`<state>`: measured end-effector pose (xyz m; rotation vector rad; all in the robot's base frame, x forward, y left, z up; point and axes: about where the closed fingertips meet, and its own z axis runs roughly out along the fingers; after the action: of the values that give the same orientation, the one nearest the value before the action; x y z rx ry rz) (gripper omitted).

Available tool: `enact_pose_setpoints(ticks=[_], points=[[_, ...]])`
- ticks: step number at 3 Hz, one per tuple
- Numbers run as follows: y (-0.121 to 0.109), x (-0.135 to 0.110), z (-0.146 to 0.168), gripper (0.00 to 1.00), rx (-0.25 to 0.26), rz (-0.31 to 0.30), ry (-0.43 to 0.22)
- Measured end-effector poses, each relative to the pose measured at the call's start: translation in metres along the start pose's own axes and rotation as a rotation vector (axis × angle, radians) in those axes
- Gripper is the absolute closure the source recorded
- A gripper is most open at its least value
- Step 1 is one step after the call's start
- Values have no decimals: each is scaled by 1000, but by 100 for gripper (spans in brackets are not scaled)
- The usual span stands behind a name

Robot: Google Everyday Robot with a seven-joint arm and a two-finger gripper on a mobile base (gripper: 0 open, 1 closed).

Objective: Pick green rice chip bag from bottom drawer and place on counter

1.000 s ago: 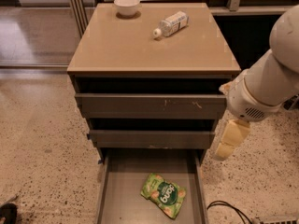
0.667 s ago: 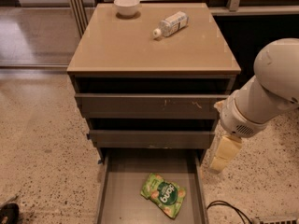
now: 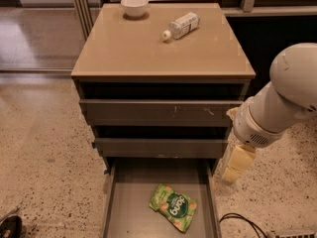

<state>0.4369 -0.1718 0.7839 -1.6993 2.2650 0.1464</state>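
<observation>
The green rice chip bag (image 3: pixel 174 208) lies flat on the grey floor of the pulled-out bottom drawer (image 3: pixel 129 202), right of its middle. The tan counter (image 3: pixel 148 48) tops the drawer cabinet. My gripper (image 3: pixel 237 165) hangs from the white arm at the right, just outside the drawer's right wall, above and to the right of the bag and not touching it. It holds nothing.
A white bowl (image 3: pixel 134 6) stands at the counter's back left. A clear plastic bottle (image 3: pixel 182 26) lies on its side at the back middle. Two upper drawers (image 3: pixel 158 114) are partly pulled out. A black cable (image 3: pixel 242 221) lies on the speckled floor at the lower right.
The arm and gripper have moved down and slightly left, closer to the bottom drawer's right edge. The bag, bottle and bowl have not moved.
</observation>
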Motion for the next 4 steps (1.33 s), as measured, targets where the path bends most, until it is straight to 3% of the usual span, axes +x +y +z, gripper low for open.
enact_pose_setpoints(ticks=[1,3,4], points=[[5,0,14,0,-15,6,-21],[45,23,128,0,-99,85,-70],[66,36,178,0,-108,127,-85]])
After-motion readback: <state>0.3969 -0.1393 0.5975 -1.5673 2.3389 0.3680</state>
